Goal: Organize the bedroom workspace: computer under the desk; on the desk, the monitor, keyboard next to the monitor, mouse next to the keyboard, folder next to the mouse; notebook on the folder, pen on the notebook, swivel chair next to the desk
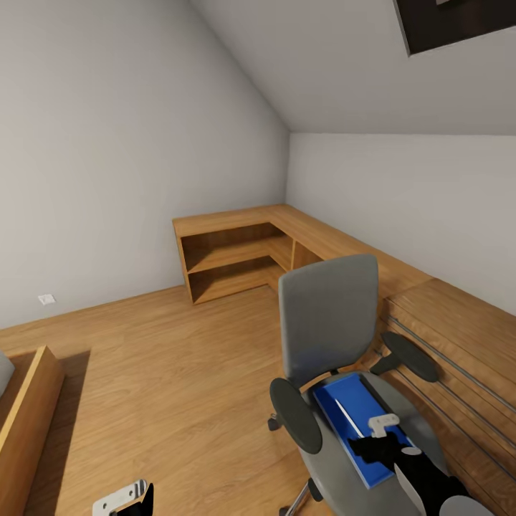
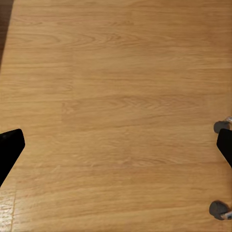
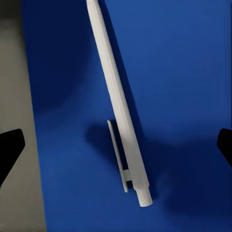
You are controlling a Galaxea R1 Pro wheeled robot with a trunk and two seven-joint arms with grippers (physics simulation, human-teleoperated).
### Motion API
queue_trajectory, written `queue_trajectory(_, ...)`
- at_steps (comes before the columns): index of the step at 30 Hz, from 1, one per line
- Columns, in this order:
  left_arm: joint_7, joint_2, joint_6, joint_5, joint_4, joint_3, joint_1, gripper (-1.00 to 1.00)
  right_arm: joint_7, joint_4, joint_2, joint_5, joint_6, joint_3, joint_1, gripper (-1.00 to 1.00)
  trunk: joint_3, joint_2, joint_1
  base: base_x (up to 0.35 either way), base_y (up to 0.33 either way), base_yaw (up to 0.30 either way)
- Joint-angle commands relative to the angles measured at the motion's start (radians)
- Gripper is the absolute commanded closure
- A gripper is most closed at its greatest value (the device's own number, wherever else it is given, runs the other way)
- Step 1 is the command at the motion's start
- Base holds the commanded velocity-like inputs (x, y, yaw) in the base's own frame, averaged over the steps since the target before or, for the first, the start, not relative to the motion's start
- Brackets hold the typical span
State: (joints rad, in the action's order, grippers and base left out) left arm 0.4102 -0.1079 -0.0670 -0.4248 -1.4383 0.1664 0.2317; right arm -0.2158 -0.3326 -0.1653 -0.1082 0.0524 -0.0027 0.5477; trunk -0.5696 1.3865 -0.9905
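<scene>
While the right gripper [image 3: 116, 145] hangs over the swivel chair [image 1: 328, 322] with its fingers [image 3: 10, 147] spread wide and gripping nothing, the task looks barely started, going by what lies here. The folder [image 1: 356, 419] sits flat on the chair seat, and the pen [image 3: 118, 104] lies on top of it, clip out to the side; in the right wrist view the pen runs between the two fingertips, untouched. So folder and pen both have to get to the surface, and the chair itself is not yet set by any desk that I can see. It stands on the wood floor [image 1: 158, 373] beside a light wooden slatted unit [image 1: 459, 344], with a corner shelf unit [image 1: 236, 254] further back along the wall. The left gripper [image 1: 129, 498] is low at the left, fingers apart and empty, looking down at bare floor with two chair castors [image 2: 220, 210] at the edge of its view. Count: one chair, one folder, one pen, two grippers, two castors in the left wrist view. My read: pen pickup is the step in hand.
</scene>
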Motion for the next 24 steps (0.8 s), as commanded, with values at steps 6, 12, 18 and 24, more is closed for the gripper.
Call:
queue_trajectory(6,0.007,-0.001,-0.004,-0.005,-0.002,0.002,0.0,-1.0,-0.004,-0.014,-0.001,0.021,0.002,-0.009,0.0,-1.0,-0.001,0.001,0.0,0.0,0.0,0.0)
queue_trajectory(12,0.007,0.015,-0.003,-0.004,0.025,0.018,0.0,-1.0,0.024,-0.043,0.009,0.053,0.03,-0.012,-0.009,-1.0,-0.001,0.001,0.0,0.0,0.0,0.0)
queue_trajectory(18,0.007,0.023,-0.006,-0.004,0.026,0.015,0.0,-1.0,0.006,-0.056,0.012,0.043,0.008,-0.013,0.006,-1.0,-0.001,0.001,0.0,0.0,0.0,0.0)
queue_trajectory(24,0.007,0.031,-0.008,-0.005,0.03,0.014,0.0,-1.0,-0.003,-0.052,0.015,0.028,-0.026,-0.014,0.013,-1.0,-0.001,0.001,0.0,0.0,0.0,0.0)
